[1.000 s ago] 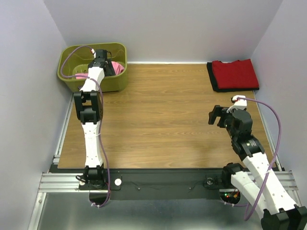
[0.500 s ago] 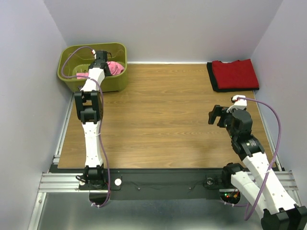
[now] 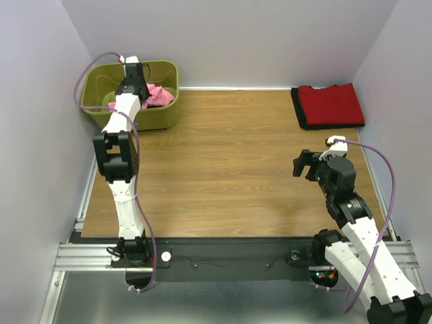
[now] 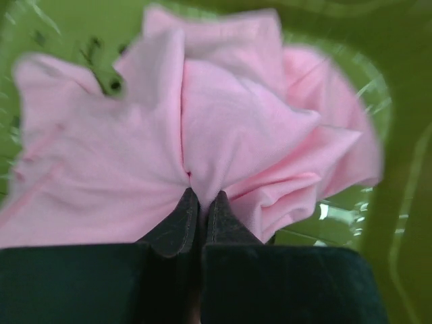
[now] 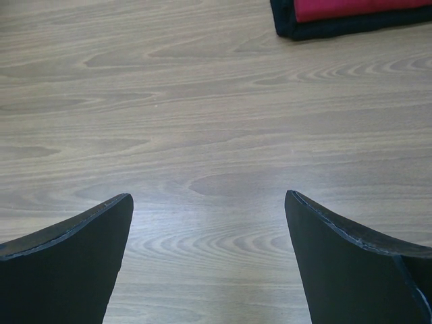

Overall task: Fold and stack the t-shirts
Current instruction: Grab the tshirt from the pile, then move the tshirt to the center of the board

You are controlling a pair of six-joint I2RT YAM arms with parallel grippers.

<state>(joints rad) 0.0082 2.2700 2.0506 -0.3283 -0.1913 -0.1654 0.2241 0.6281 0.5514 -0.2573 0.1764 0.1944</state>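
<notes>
The pink shirt (image 4: 236,128) is showing blurred in the left wrist view, running off its left edge. The right wrist view's top edge is cropping the red shirt (image 5: 358,8) and black shirt (image 5: 337,28).

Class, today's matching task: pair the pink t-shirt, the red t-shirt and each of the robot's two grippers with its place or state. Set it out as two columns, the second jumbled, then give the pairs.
Column one
1. bright pink cloth t-shirt
2. folded red cloth t-shirt
3. left gripper
4. right gripper

Column two
A. open over the bare wooden table
B. at the table's far right corner, lying on black cloth
C. bunched in the olive-green plastic basket
D. shut on pink cloth

Pairs: 1-C, 2-B, 3-D, 4-A
</notes>
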